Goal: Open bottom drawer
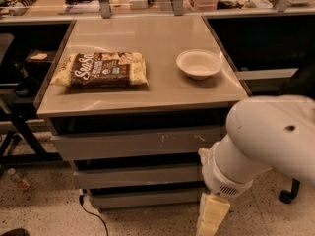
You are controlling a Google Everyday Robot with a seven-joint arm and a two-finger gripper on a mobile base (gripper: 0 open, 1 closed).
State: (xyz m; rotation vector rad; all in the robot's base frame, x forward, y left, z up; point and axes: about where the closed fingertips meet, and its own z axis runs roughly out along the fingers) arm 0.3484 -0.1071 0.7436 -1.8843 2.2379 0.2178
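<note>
The bottom drawer (147, 198) is the narrowest and lowest of three flat grey fronts under the table, and it sits closed. Above it are the mid-width drawer (138, 176) and the widest drawer (133, 142) with pale scratch marks. My gripper (210, 218) is pale yellow and hangs near the floor, in front of the bottom drawer's right end. My white arm (266, 141) covers the right ends of the drawers.
A brown snack bag (101, 69) and a white bowl (199, 64) lie on the grey table top (147, 33). A black cable (91, 211) runs on the floor at the lower left. A bottle (18, 178) lies on the floor at left. A chair wheel (287, 195) stands at right.
</note>
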